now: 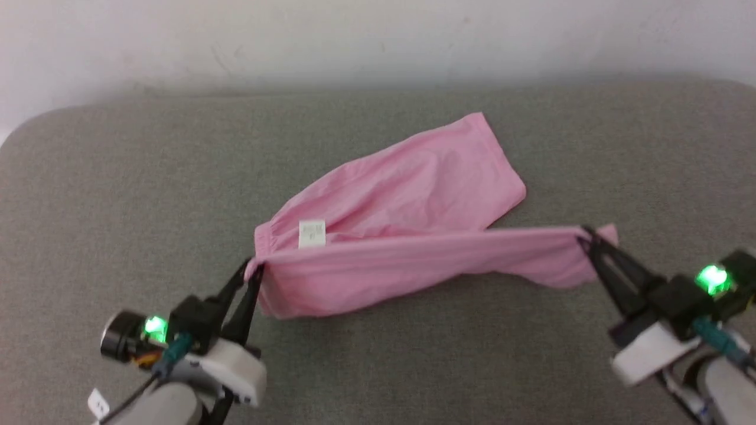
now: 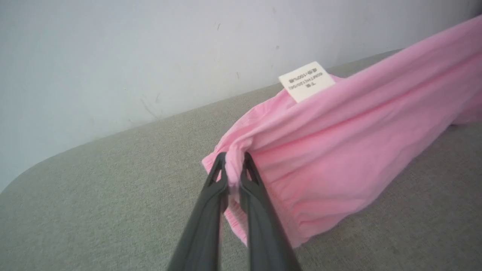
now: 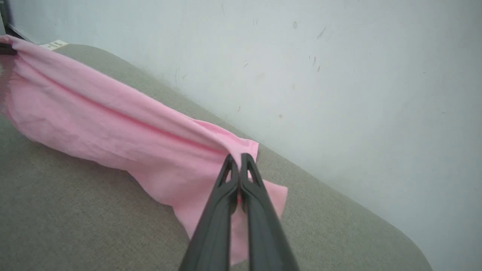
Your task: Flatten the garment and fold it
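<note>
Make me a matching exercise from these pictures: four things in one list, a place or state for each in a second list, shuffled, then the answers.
Things
1. left gripper
2. right gripper
3. white label
4. grey padded surface

Places or states
A. shut on the end of the pink shorts far from the waistband
B. lies under the shorts
C. shut on the gathered waistband corner
D. sits at the waistband, print showing

Pairs: 1-C, 2-A, 3-D, 4-B

Plain indoor room: grey upholstered surface (image 1: 118, 206), scuffed white wall (image 1: 354, 35)
</note>
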Robot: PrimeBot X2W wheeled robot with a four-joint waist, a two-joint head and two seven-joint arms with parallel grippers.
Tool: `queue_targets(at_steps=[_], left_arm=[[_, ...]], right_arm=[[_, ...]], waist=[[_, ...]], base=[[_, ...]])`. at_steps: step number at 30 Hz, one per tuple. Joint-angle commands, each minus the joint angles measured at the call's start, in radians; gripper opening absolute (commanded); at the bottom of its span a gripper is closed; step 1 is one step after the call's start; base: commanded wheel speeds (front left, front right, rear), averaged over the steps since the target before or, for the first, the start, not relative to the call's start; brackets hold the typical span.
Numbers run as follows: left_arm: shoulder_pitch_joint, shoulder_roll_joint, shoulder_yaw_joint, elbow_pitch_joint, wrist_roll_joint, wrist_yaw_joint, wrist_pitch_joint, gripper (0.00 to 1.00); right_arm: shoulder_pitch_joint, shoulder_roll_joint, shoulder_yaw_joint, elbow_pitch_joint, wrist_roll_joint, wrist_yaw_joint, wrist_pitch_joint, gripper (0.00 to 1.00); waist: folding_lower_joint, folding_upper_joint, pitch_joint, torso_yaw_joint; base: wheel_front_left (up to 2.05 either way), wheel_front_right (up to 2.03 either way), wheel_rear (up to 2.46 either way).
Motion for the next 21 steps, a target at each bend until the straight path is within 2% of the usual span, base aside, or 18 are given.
queue_targets(at_steps=[1,6,10,21], left_arm=[[-0.045,-0.009,0.012,0.020,0.010,-0.008,-0.003,0.00],[-0.169,-0.045,0.032,0.084,0.019,-0.039,-0.004,0.00],[-0.251,-0.074,0.047,0.150,0.024,-0.061,-0.004,0.00],[-0.397,-0.155,0.086,0.282,0.057,-0.115,-0.005,0.00]], right_arm=[[-0.061,-0.019,0.003,0.025,-0.001,-0.003,0.003,0.00],[-0.294,-0.068,0.094,0.127,0.014,-0.003,0.020,0.00],[-0.487,-0.076,0.177,0.240,0.049,-0.003,0.044,0.00],[-0.951,-0.006,0.450,0.633,0.104,-0.003,0.098,0.00]], waist=[[-0.0001,-0.0001,0.050,0.023],[-0.0001,-0.0001,0.142,0.049],[-0.0001,-0.0001,0.218,0.075],[-0.0001,-0.0001,0.376,0.141]], base=[[0.00,0.00,0.00],[0.00,0.00,0.00],[0.00,0.00,0.00],[0.00,0.00,0.00]])
